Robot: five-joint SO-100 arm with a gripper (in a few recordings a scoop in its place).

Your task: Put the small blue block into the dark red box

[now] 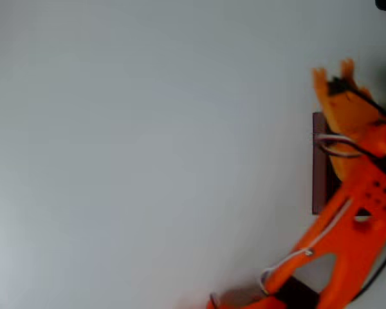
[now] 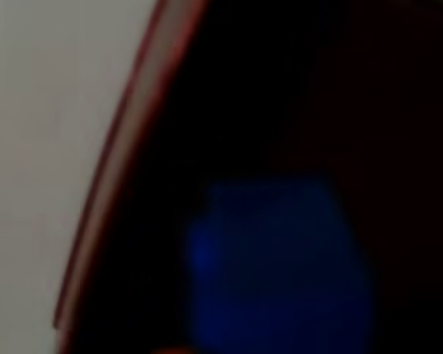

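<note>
Nearest the wrist camera: the small blue block (image 2: pixel 277 265), a blurred bright blue patch low in the frame, set against the near-black inside of the dark red box (image 2: pixel 125 169). Maroon rim running diagonally up the left of that view, pale bench (image 2: pixel 37 147) beyond it. Too soft to say whether the block rests on the box floor or hangs just above it; no studs resolvable.

From overhead: orange arm reaching in from the bottom right corner of the bench, gripper (image 1: pixel 333 72) pointing nearly straight down over the box, fingertips standing a little apart. Whether anything is pinched between them cannot be told from here; blue not visible at the tips. Box at the right edge of the bench, one maroon wall (image 1: pixel 318 164) showing beside the arm, the rest covered by the arm and cut off by the frame.

Judged stage: at or around the drop, block already within the box walls as seen from the wrist.

For doing this step well: keep the wrist centred over the dark interior, well inside the rim on the left of the wrist view, so nothing clips the wall. Spread the fingers fully and pause before lifting, so the tiny brick falls free rather than clinging to a pad. Rise straight up, clear of the maroon wall, before swinging back across the bench.
</note>
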